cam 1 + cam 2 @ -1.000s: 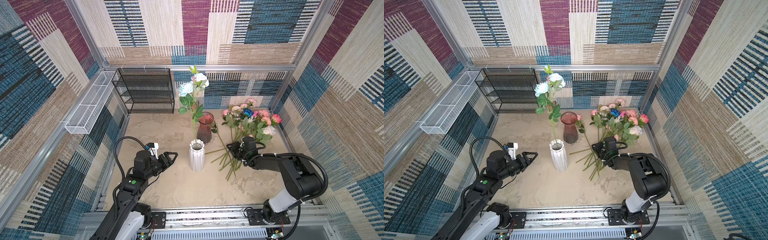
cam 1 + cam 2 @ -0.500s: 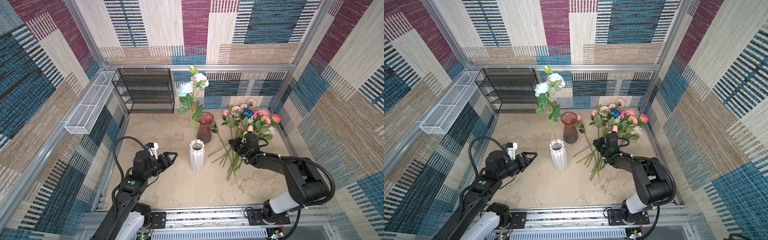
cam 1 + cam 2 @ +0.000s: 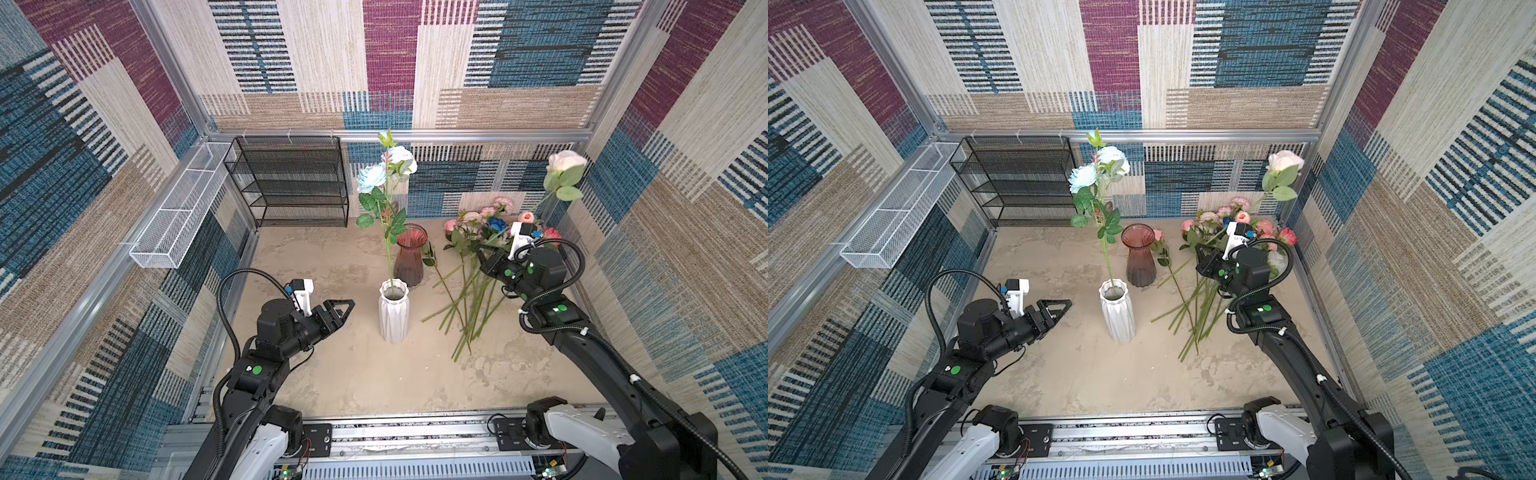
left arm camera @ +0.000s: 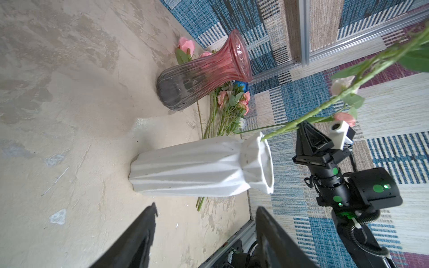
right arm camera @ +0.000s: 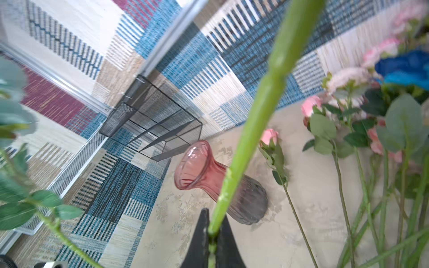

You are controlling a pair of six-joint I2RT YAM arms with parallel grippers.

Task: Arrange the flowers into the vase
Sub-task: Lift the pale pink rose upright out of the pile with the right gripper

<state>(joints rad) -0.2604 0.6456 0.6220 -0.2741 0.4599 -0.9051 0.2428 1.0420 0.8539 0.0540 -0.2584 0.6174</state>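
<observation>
— Which parts are hard to make out?

— The right gripper (image 3: 483, 252) has its jaws clamped on the green stem of a cream rose (image 3: 563, 163). In both top views the white wrist camera (image 3: 521, 232) covers a stretch of that stem. I cannot tell where its cut end lies among the loose flowers (image 3: 496, 224) on the surface (image 3: 365, 374). In the right wrist view the stem fills the middle and runs off the frame edge, so the head is cut off there, and the loose heads beside it are blurred.

— Which way does the rose point?

— It is tilted, with its long axis on a diagonal. The head is high, toward the back right corner and well above the heap, and the stem slopes down and leftward to the jaws. It is off the surface and well apart from the white vase (image 3: 393, 318).

— What stands in that vase?

— Tall roses (image 3: 371, 178), nearly upright, with pale blue and white heads at the top. A pink glass vase (image 3: 410, 259) stands upright just behind it.

— And the heap?

— Its stems fan toward the front and its heads lie toward the back wall.

— The left gripper (image 3: 345, 307)?

— Its jaws are apart. It sits to the white vase's left, aimed at it, near but not touching
</observation>
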